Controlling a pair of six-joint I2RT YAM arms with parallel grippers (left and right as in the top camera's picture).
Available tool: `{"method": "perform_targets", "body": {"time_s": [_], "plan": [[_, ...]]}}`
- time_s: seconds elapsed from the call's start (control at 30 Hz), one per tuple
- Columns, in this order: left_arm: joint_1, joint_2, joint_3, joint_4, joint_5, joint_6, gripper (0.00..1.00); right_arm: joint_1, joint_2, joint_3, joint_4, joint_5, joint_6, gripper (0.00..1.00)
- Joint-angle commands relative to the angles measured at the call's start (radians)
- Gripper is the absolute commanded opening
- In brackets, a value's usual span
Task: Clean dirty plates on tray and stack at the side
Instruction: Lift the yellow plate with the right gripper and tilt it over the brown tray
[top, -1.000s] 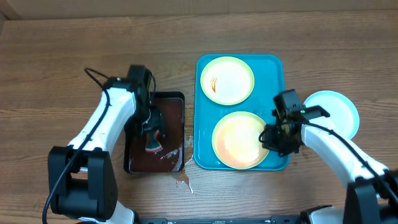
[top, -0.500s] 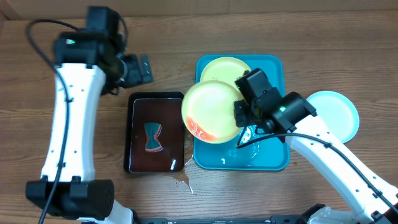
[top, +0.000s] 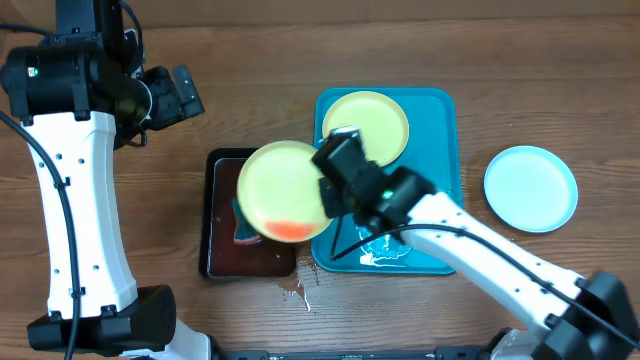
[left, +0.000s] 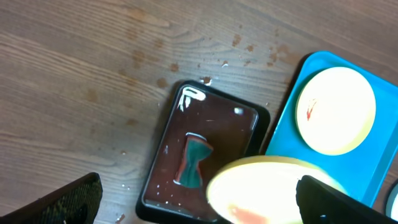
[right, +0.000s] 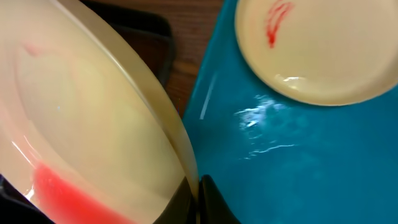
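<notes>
No legible text or labels anywhere (possibly blur-hidden)

Your tray is turquoise and lies flat, its near half bare and wet. The first plate, yellow-green with a small red smear, lies flat in the tray's far half. The second plate hangs tilted over the tray's left rim, red sauce pooled at its low edge, its rim pinched by your right tool. The third plate, paler, lies flat on the tabletop right of the tray, apart from it.

plate on tray, sponge in pan
</notes>
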Motion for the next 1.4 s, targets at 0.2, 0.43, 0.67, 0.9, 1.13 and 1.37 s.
{"method": "perform_targets", "body": {"time_s": [0.2,0.43,0.67,0.9,1.13,1.37], "plan": [[0.005,-0.006,0.019,-0.029,0.006,0.016,1.00,0.155,0.001,0.038,0.095,0.332,0.107,0.04],[0.005,-0.006,0.019,-0.029,0.006,0.016,1.00,0.274,0.001,0.038,0.191,0.563,-0.036,0.04],[0.005,-0.006,0.019,-0.029,0.007,0.016,1.00,0.337,0.001,0.038,0.201,0.700,-0.120,0.04],[0.005,-0.006,0.019,-0.029,0.007,0.016,1.00,0.386,0.001,0.038,0.216,0.807,-0.200,0.04],[0.005,-0.006,0.019,-0.029,0.007,0.016,1.00,0.421,0.001,0.038,0.226,0.872,-0.227,0.04],[0.005,-0.006,0.019,-0.029,0.007,0.016,1.00,0.447,0.001,0.038,0.254,0.904,-0.367,0.04]]}}
